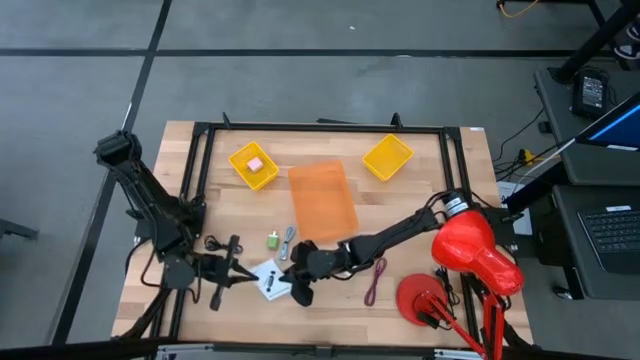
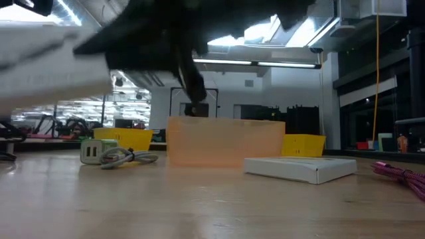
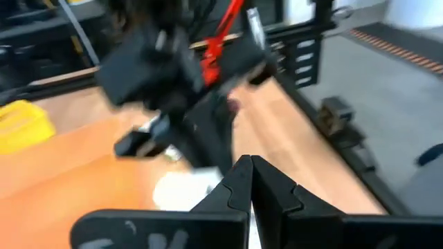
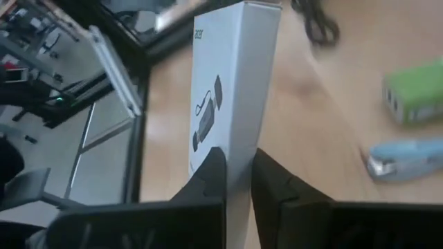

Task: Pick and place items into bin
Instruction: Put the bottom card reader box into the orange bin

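Observation:
My right gripper [image 4: 239,155] is shut on a white box [image 4: 232,83] with a black printed drawing. In the low view this box [image 2: 53,60] hangs blurred above the table. A second white box [image 2: 299,167] lies flat on the wood. The green cube [image 4: 415,97], blue-grey cable [image 4: 408,155] and black cord [image 4: 315,24] lie beyond the held box. The dark-red cord [image 1: 377,280] lies to the right. A pink block [image 1: 256,164] sits in a yellow bin. My left gripper [image 3: 249,169] is shut and empty, left of the right gripper [image 1: 297,272]. My right gripper pinches the white box's near end [image 4: 239,142] between its two fingers, one finger [image 4: 211,169] on the printed face, the other on the opposite face. The fingers come slanting down from the table's right. The box is held roughly flat, lifted clear of the table.
The orange bin [image 1: 322,200] stands at the table's middle, toward the far side, with yellow bins [image 1: 253,165] [image 1: 387,157] to its left and right. A red object [image 1: 470,250] sits by the right arm's base. A black frame [image 1: 320,128] runs around the table.

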